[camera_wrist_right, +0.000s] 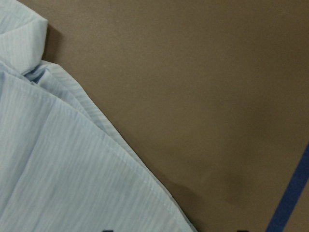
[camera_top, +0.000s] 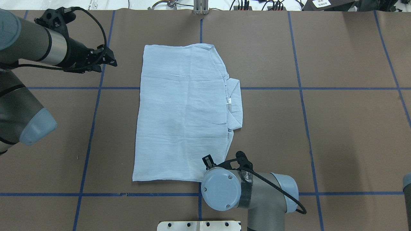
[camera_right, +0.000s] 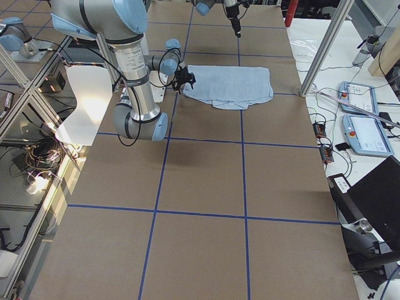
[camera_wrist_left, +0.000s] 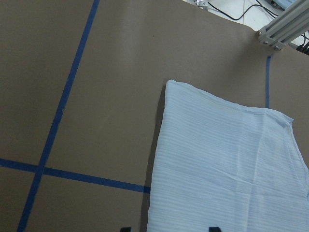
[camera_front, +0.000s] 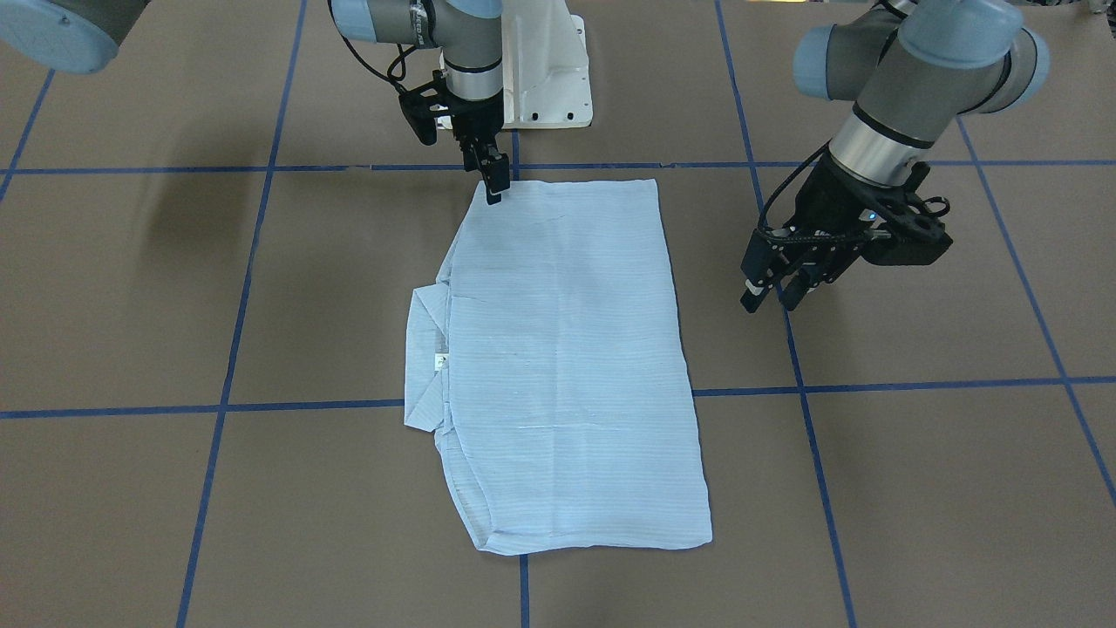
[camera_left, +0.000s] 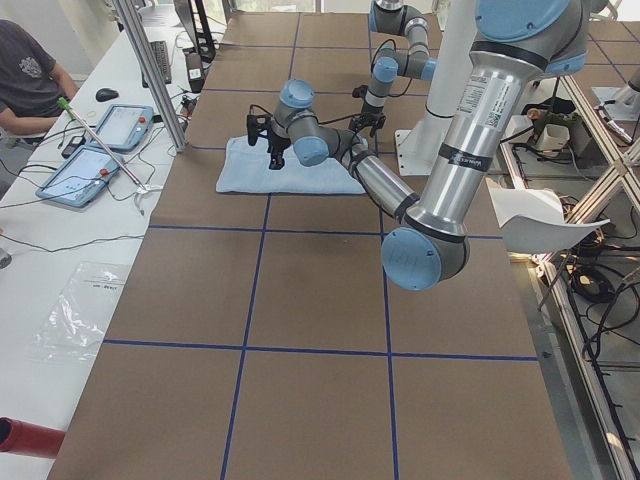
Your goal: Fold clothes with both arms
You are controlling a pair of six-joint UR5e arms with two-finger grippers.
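Observation:
The light-blue shirt (camera_front: 567, 366) lies flat on the brown table, folded into a long rectangle, with its collar (camera_front: 427, 358) sticking out of one long side. It also shows in the overhead view (camera_top: 183, 112). My right gripper (camera_front: 494, 190) points down at the shirt's corner nearest the robot's base. Its wrist view shows the shirt's edge (camera_wrist_right: 63, 169) with the jaws wide apart, so it is open. My left gripper (camera_front: 771, 299) hangs open above bare table beside the shirt's opposite long side, holding nothing. In the overhead view it (camera_top: 110, 61) is left of the shirt's far corner.
The white pedestal base (camera_front: 549, 70) stands just behind the right gripper. Blue tape lines (camera_front: 811, 436) grid the table. A metal post (camera_top: 200, 8) and cables sit at the table's far edge. An operator (camera_left: 30, 75) sits at a side desk with tablets.

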